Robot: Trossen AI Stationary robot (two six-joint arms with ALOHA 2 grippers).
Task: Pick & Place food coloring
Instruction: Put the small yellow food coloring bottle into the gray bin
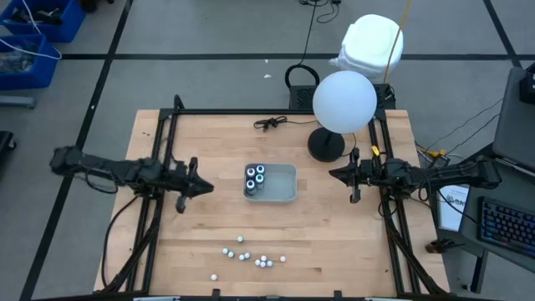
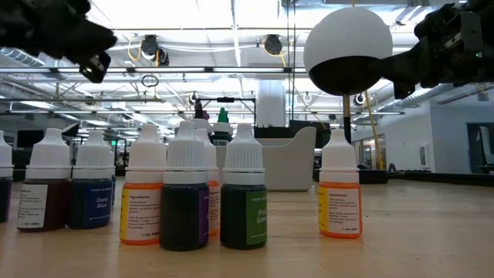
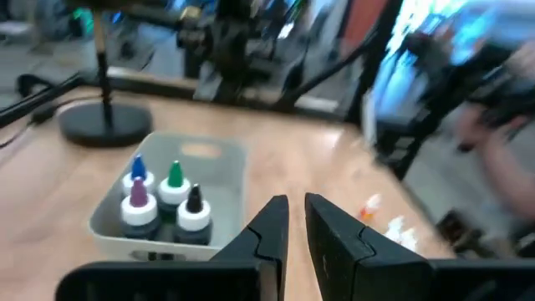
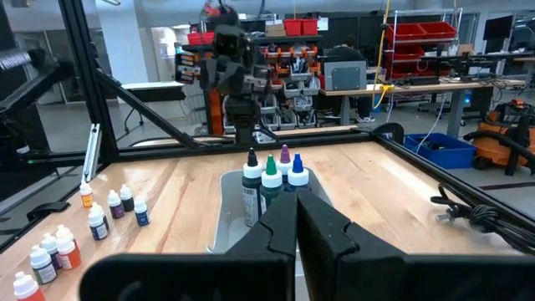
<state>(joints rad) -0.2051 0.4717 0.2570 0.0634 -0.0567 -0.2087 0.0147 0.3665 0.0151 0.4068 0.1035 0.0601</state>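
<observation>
Only wrist views show both pincers (image 3: 294,230) (image 4: 294,219) empty, seemingly together; four bottles (image 1: 255,179) trayed.

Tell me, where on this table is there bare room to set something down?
Inside the grey tray, the half beside the four bottles is bare. Bare wood also lies between the tray and the left tool, and between the tray and the right tool. It is crowded at the near edge, where the small bottles are scattered.
</observation>
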